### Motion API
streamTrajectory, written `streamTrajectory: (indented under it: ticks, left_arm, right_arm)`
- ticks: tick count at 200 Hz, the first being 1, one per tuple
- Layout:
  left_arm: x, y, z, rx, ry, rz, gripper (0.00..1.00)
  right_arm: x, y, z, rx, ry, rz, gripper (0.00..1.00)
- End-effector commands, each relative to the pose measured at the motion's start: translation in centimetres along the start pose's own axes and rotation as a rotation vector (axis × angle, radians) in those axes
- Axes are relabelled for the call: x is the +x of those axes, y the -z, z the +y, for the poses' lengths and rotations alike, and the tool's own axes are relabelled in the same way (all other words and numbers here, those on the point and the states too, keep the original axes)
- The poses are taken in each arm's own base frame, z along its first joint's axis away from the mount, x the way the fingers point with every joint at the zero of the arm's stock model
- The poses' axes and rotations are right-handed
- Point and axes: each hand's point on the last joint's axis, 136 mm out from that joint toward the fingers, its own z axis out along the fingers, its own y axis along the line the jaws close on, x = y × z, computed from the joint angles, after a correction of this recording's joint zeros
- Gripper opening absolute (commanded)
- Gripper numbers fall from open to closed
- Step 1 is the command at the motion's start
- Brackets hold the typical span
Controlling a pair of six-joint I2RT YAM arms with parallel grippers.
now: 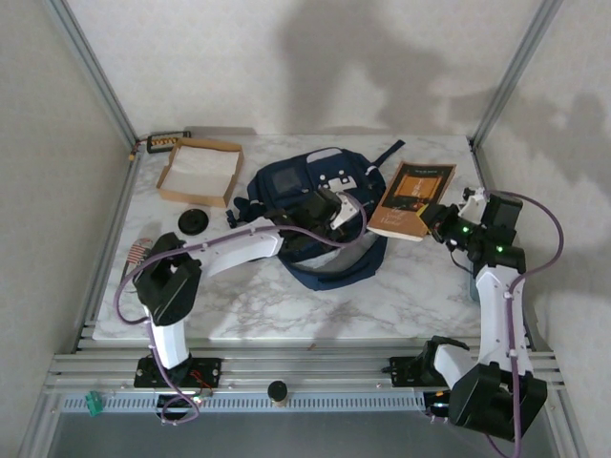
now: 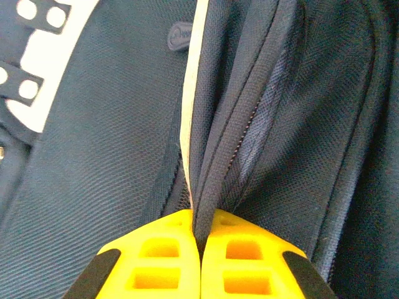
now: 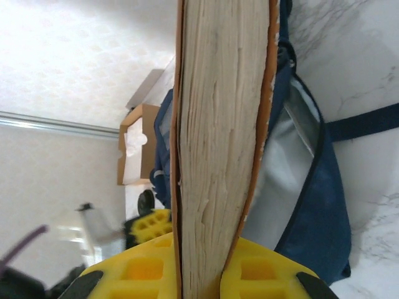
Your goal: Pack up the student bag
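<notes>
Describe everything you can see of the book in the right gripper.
The book is a closed paperback with an orange-brown cover bearing a dark panel; its lettering is too small to read. The cream page edges look slightly uneven. The right gripper clamps it across the covers, one yellow finger on each side. It sits just right of the student bag, near the bag's open mouth. Whether it rests on the table cannot be told.

No legible text — book (image 1: 412,196) cover, student bag (image 2: 112,162) logo patch (image 2: 179,36) too blurred
</notes>
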Motion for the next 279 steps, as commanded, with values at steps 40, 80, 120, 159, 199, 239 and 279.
streamTrajectory:
  ticks: [40, 80, 120, 159, 199, 239, 279]
  left_arm:
    - [-10.8, 10.0, 6.3, -0.164, 0.1, -0.27, 0.0]
    - [-12.9, 11.9, 6.3, -0.142, 0.09, -0.303, 0.0]
    - [-13.1, 13.0, 5.1, -0.07, 0.1, -0.334, 0.0]
    - [-13.2, 14.1, 5.2, -0.068, 0.129, -0.358, 0.0]
    - [-13.1, 14.8, 5.2, -0.059, 0.146, -0.377, 0.0]
    - [-12.8, 14.6, 5.8, -0.092, 0.165, -0.383, 0.0]
    - [-13.1, 14.0, 6.0, -0.104, 0.197, -0.401, 0.0]
  right_arm:
    - [3.7, 1.6, -0.5, 0.045, 0.063, 0.057, 0.0]
    - [8.7, -1.4, 1.1, -0.129, 0.044, 0.214, 0.0]
    - [13.3, -6.5, 4.1, -0.255, 0.093, 0.367, 0.02]
    - [12.5, -12.3, 5.1, -0.308, 0.14, 0.354, 0.05]
    - [12.0, -18.8, 4.1, -0.288, 0.19, 0.436, 0.17]
    - [9.6, -20.1, 0.0, -0.047, 0.249, 0.338, 0.55]
    - [10.9, -16.0, -1.9, 0.112, 0.317, 0.321, 0.76]
